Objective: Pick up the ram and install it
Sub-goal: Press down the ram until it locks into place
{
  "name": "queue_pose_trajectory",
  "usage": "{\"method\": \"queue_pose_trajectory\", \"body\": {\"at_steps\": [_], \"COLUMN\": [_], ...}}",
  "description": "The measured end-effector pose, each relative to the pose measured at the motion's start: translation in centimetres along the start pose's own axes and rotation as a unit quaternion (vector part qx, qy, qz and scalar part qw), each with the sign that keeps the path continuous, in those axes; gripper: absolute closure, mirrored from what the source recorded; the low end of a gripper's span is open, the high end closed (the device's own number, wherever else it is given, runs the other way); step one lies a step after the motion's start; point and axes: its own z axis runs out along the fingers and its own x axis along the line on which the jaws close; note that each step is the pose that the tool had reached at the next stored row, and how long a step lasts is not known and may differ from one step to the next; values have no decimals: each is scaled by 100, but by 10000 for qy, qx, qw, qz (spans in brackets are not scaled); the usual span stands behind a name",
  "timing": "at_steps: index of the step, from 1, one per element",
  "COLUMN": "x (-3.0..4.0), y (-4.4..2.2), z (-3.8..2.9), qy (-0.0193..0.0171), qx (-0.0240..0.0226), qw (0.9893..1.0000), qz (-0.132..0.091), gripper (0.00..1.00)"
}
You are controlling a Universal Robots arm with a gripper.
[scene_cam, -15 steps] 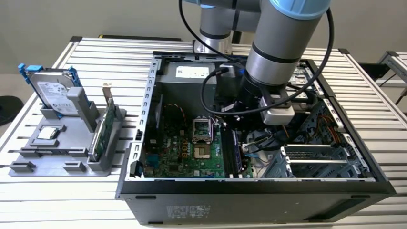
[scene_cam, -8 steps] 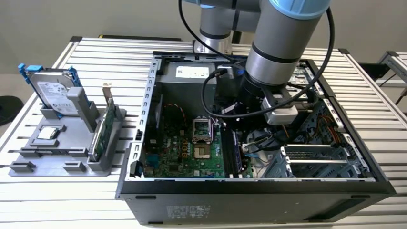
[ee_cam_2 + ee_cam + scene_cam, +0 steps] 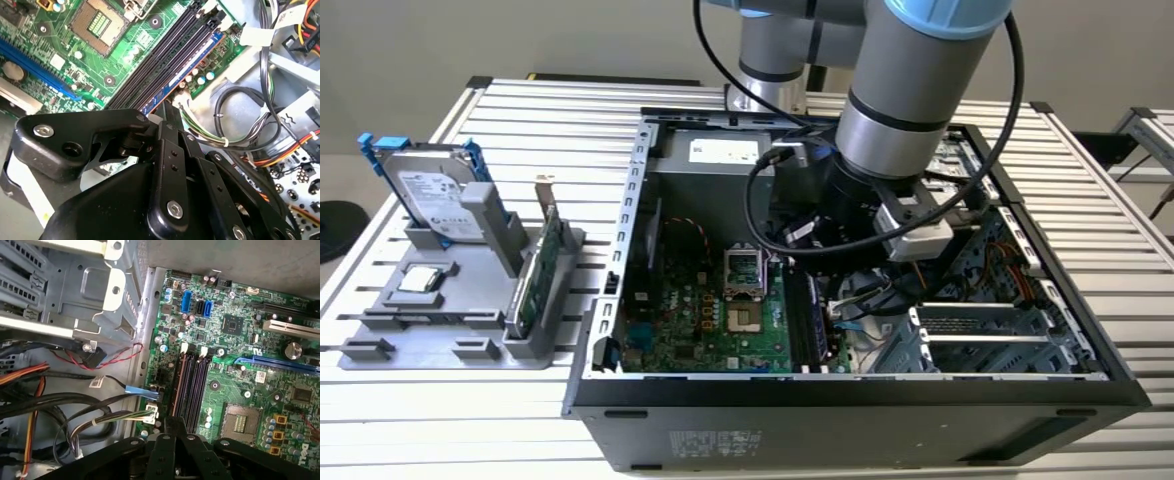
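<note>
The ram (image 3: 190, 70) is a thin dark stick with a pale-bluish label. It stands on edge in the outermost of the black memory slots (image 3: 192, 385) on the green motherboard (image 3: 235, 355), beside the bundle of cables. My gripper (image 3: 171, 111) is low inside the open computer case (image 3: 854, 405), right over the middle of the ram. Its black fingers (image 3: 175, 424) are drawn together on the middle of the stick. In the exterior view the arm's wrist (image 3: 881, 190) hangs over the slots and hides the fingertips.
Left of the case a grey fixture (image 3: 440, 320) holds a silver hard drive with blue rails (image 3: 434, 190) and a green expansion card (image 3: 540, 260). The processor socket (image 3: 743, 270) lies beside the slots. Cables (image 3: 250, 115) and metal drive bays (image 3: 80, 295) crowd the other side.
</note>
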Motion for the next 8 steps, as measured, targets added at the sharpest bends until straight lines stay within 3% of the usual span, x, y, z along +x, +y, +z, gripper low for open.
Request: {"method": "queue_pose_trajectory", "body": {"at_steps": [8], "x": [0], "y": [0], "z": [-4], "qy": [21], "qx": [-16], "qw": [9992], "qz": [-400], "gripper": [100]}}
